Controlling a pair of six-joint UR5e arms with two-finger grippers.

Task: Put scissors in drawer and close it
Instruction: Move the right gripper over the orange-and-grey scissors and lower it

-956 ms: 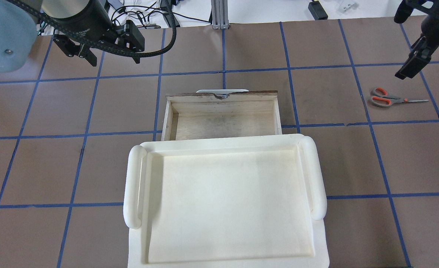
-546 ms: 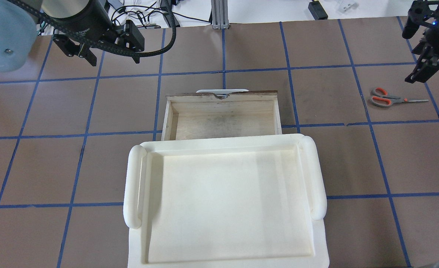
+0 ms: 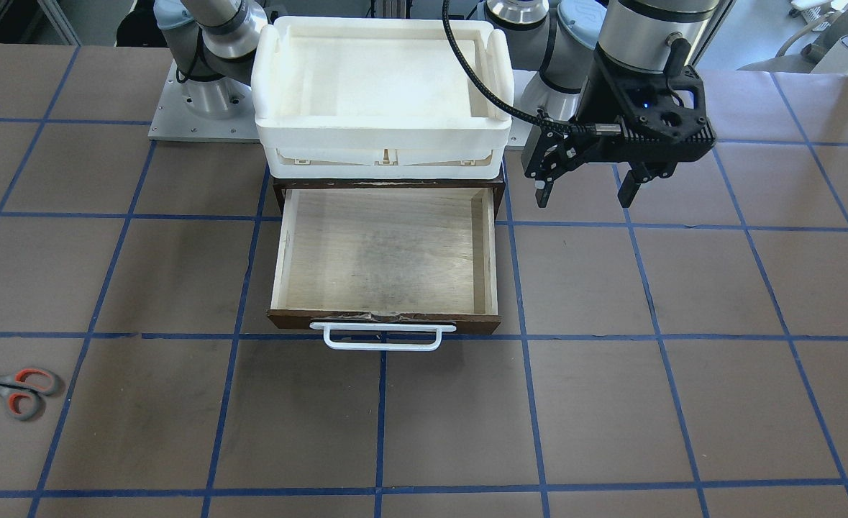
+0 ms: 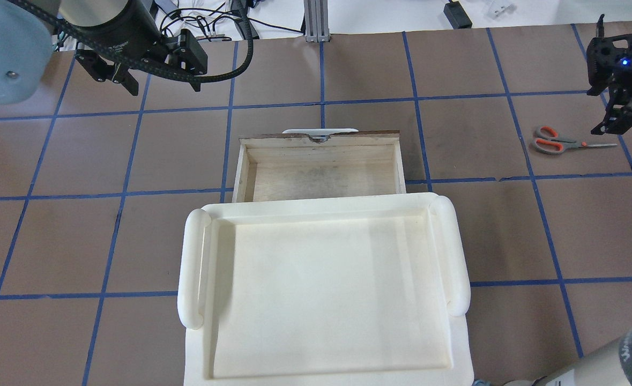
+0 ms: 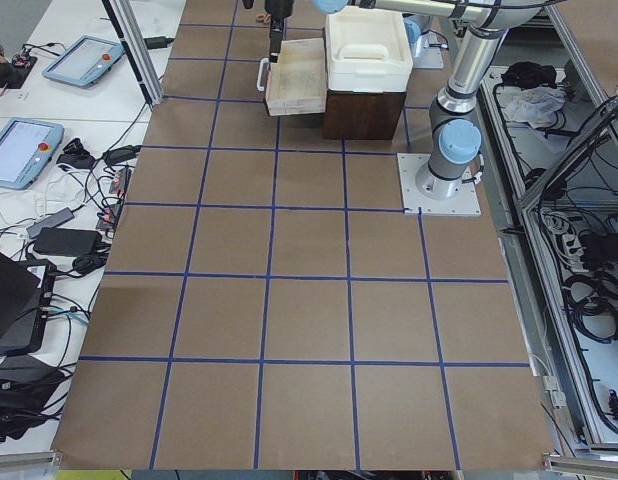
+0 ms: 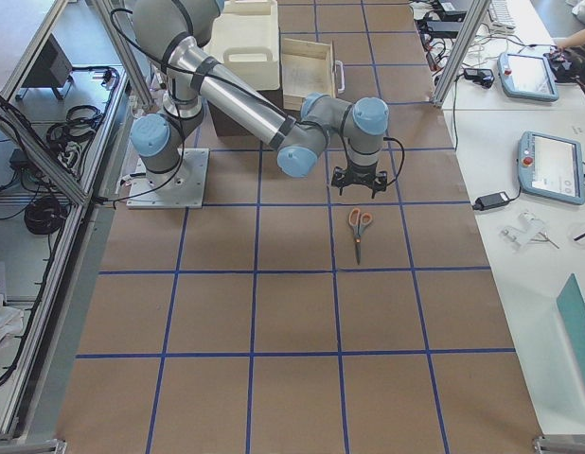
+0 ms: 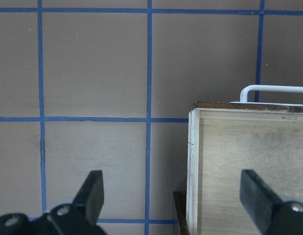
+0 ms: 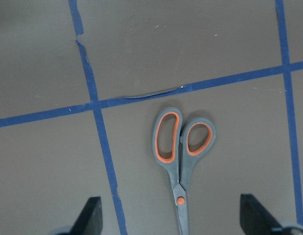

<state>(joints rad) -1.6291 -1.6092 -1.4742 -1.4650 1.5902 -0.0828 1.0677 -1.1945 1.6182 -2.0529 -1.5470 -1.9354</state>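
While the tray [image 4: 190, 268] and the pulled-out, empty drawer [image 4: 324, 179] sit unmoved at centre of the overhead frame, the right gripper [image 4: 617, 119] has dropped from the upper right corner and turned its wrist. It now hangs well above the blade end of the scissors [image 4: 554, 142], jaws spread wide and empty. Judgement: approach nearly aligned, pick not yet begun. Left gripper [image 3: 585, 194] is unchanged beside the drawer, spread, holding nothing. Scissors lie flat on the table at the same spot, right of the drawer, well apart.
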